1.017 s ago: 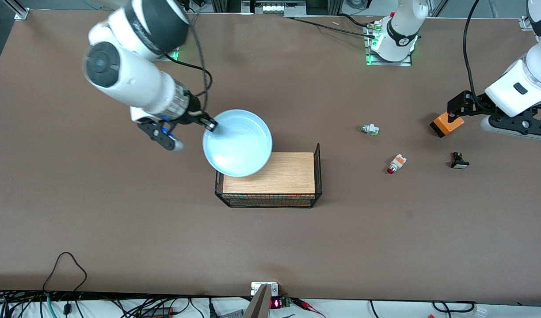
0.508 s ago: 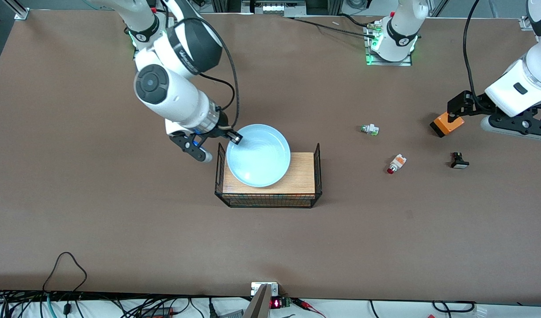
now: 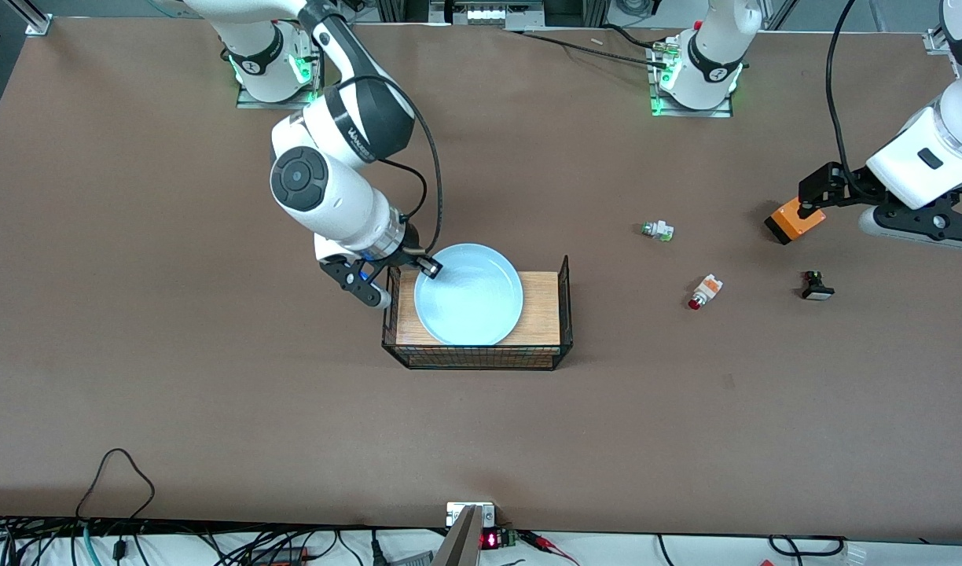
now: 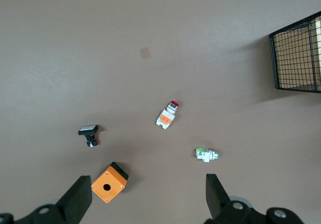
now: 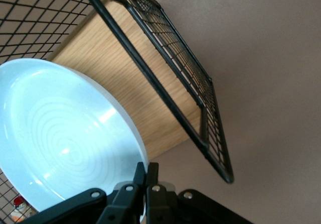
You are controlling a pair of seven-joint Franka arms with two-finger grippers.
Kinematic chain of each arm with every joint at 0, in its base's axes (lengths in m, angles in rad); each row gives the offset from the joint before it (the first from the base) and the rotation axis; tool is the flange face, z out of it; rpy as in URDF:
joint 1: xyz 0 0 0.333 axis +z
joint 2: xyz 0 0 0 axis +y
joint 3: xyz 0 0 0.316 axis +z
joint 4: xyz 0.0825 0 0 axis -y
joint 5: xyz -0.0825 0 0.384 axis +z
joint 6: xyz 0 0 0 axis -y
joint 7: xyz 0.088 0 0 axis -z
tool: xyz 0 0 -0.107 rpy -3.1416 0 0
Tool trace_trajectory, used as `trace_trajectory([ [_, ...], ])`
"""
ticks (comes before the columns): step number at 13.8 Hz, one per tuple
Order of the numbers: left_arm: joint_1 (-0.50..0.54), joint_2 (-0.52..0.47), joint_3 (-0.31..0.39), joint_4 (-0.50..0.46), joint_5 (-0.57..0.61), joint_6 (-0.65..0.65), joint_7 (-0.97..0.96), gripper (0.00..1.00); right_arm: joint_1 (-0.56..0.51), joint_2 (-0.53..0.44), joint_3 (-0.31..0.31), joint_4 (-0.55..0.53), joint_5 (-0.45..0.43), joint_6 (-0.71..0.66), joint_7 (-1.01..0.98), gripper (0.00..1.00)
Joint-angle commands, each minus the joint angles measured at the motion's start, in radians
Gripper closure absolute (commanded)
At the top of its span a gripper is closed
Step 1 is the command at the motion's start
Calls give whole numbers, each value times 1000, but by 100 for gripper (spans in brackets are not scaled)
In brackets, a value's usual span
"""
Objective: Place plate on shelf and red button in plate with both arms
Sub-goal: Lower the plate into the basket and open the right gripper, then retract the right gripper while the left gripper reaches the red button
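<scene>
The pale blue plate [image 3: 468, 295] [image 5: 60, 138] hangs over the wooden board [image 3: 540, 310] of the black wire rack [image 3: 565, 299], and whether it touches the board I cannot tell. My right gripper [image 3: 429, 268] [image 5: 146, 171] is shut on the plate's rim at the end toward the right arm. The red button [image 3: 704, 291] [image 4: 168, 115] lies on its side on the table, toward the left arm's end. My left gripper [image 3: 809, 195] [image 4: 145, 199] is open in the air over the orange box [image 3: 795, 221] [image 4: 109, 183], holding nothing.
A green-tipped white switch [image 3: 656, 230] [image 4: 206, 154] lies farther from the front camera than the red button. A small black switch with a white cap [image 3: 816, 286] [image 4: 89, 133] lies nearer the camera than the orange box. The rack's raised wire ends [image 5: 165, 78] flank the board.
My right arm has carried the plate from beside the rack to over the wooden board, and lower. The left arm has barely moved.
</scene>
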Motion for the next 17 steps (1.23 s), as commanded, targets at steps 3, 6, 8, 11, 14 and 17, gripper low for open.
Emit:
trace_trajectory([
  [3, 11, 13, 1, 19, 10, -9, 10, 0, 14, 28, -12, 20, 18, 61, 14, 1],
  [6, 11, 13, 1, 16, 15, -15, 10, 0, 17, -7, -12, 24, 6, 46, 8, 0],
  [8, 10, 13, 1, 14, 15, -15, 10, 0, 14, -62, -12, 24, -12, 4, 0, 0],
  [11, 8, 56, 1, 13, 21, -15, 17, 0, -2, -122, -14, 27, -165, -101, -40, 0],
  [14, 5, 132, -1, 19, 12, -64, 21, 0, -40, -177, -42, 29, -302, -235, -275, 0],
  [17, 8, 226, -2, 2, 10, -89, 101, 0, -135, -237, -54, 32, -344, -356, -507, 0],
])
